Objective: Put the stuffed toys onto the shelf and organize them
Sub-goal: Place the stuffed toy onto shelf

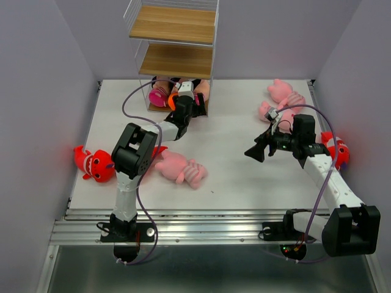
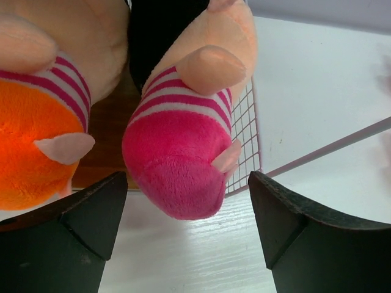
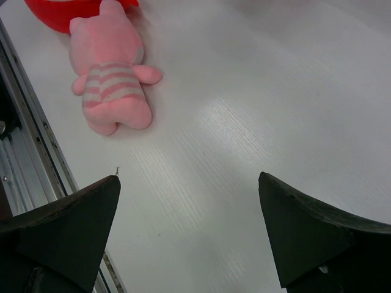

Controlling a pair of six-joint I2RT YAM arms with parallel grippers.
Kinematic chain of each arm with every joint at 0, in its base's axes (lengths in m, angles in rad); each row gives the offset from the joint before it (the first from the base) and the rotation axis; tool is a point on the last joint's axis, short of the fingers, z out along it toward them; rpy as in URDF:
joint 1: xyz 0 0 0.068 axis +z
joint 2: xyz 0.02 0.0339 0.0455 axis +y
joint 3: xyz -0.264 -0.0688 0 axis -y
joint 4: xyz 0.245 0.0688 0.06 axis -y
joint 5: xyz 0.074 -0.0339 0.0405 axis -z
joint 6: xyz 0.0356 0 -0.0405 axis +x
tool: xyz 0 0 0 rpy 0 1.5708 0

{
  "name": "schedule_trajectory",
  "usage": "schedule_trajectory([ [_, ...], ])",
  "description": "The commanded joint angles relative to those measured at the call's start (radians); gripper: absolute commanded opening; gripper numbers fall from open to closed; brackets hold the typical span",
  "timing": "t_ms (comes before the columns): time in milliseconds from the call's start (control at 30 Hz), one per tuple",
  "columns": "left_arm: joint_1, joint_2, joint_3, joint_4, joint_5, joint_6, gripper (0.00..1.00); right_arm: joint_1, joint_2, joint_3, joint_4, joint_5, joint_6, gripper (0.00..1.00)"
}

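Note:
The shelf (image 1: 174, 24) stands at the back centre. Round-faced dolls lie in its bottom tier (image 1: 160, 95). My left gripper (image 1: 186, 97) is open at the front of that tier. In the left wrist view its jaws (image 2: 188, 178) stand wide on either side of a pink doll's lower end (image 2: 177, 165) without touching it; an orange doll (image 2: 30, 140) lies to the left. My right gripper (image 1: 256, 149) is open and empty above the table (image 3: 189, 178). A pink striped animal (image 1: 180, 168) lies mid-table, also in the right wrist view (image 3: 113, 79).
Two pink animals (image 1: 281, 91) (image 1: 272, 111) lie at the back right. A red clownfish (image 1: 95, 163) lies at the far left, another (image 1: 336, 149) at the right beside my right arm, and part of a red one (image 3: 73, 12) shows behind the mid-table animal. The shelf's wire side (image 2: 244, 131) is right of the dolls.

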Motion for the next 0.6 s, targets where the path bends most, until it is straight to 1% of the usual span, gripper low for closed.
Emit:
schedule_trajectory([
  [0, 0.007, -0.064, -0.007, 0.022, 0.004, -0.001, 0.91, 0.003, 0.001, -0.002, 0.041, -0.002, -0.012, 1.00],
  [200, 0.009, -0.147, -0.047, 0.026, 0.032, -0.005, 0.93, 0.003, 0.002, -0.002, 0.041, 0.000, -0.015, 1.00],
  [567, 0.007, -0.357, -0.254, 0.031, 0.098, -0.021, 0.94, 0.003, -0.004, -0.002, 0.022, -0.007, -0.056, 1.00],
])
